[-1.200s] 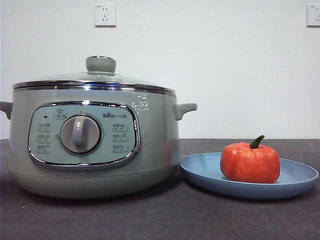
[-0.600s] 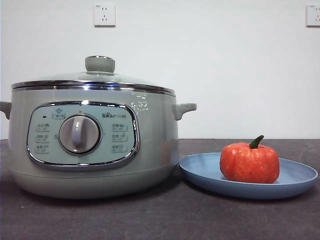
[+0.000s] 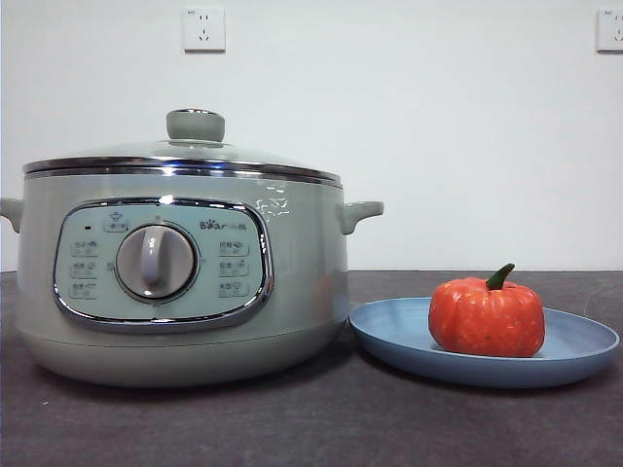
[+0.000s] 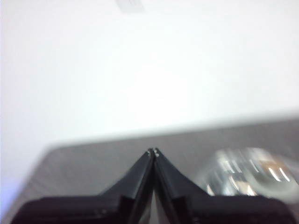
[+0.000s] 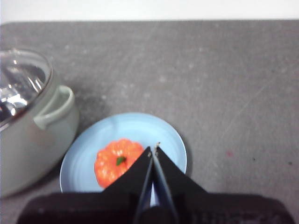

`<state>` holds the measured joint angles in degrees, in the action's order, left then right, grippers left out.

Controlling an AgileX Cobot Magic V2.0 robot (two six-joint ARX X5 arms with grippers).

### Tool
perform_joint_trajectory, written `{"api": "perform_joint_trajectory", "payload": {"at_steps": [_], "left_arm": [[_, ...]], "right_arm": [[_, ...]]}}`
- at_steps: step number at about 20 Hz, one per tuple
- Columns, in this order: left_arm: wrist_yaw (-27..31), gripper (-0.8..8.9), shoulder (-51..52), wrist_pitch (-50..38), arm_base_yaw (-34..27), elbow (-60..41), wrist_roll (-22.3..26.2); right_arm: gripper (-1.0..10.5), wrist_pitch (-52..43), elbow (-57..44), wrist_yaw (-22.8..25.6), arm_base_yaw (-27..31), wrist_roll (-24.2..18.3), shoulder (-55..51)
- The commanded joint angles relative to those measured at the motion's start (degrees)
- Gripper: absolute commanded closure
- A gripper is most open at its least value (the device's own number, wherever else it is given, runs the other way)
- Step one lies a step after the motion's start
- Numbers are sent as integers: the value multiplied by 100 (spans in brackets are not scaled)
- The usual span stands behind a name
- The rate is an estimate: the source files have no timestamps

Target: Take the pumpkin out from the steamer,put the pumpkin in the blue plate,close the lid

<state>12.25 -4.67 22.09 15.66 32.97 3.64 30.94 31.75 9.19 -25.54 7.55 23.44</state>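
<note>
Both grippers hang clear of the work with their black jaws pressed together on nothing: the right gripper (image 5: 153, 150) is held back short of the wide, shallow light-blue plate (image 5: 173, 149), and the left gripper (image 4: 153, 152) is raised beside the cooker, its view too blurred to show more than a smear of glass and chrome. Nearest on the dark grey tabletop (image 3: 321, 428), the small orange-red ribbed toy pumpkin (image 3: 487, 317) with its short green stem sits upright inside the blue plate, clear of the rim. Just beside the plate stands the large pale sage-green electric steamer (image 3: 185, 282), one side handle reaching toward the plate without touching it. On top, the round glass lid (image 3: 185, 156) with chrome rim and pale green knob lies flat and level on the pot. Further back are a white wall and two wall sockets (image 3: 203, 29). Over the last second nothing in the front view has shifted beyond a slight wobble of the picture; pumpkin, plate and lid stay put. That stillness suggests all three steps are done and the arms are only retreating.
</note>
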Motion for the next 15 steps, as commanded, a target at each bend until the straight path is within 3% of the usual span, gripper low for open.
{"api": "perform_joint_trajectory", "payload": {"at_steps": [1,8,12,15], "left_arm": [[-81,816,328,-557,-400,-879,92],[-1279,816,457,-1244,-994,-2562,4],[-1373,816,457,-1445,-1106,-3287,-529],[-1384,816,457,-1213,-1119,-3283,-553]], "right_arm": [[963,109,-26,13,-4,48,-9],[963,435,-26,13,-4,48,-9],[963,479,-26,17,-4,48,-4],[963,479,-26,17,-4,50,-4]]}}
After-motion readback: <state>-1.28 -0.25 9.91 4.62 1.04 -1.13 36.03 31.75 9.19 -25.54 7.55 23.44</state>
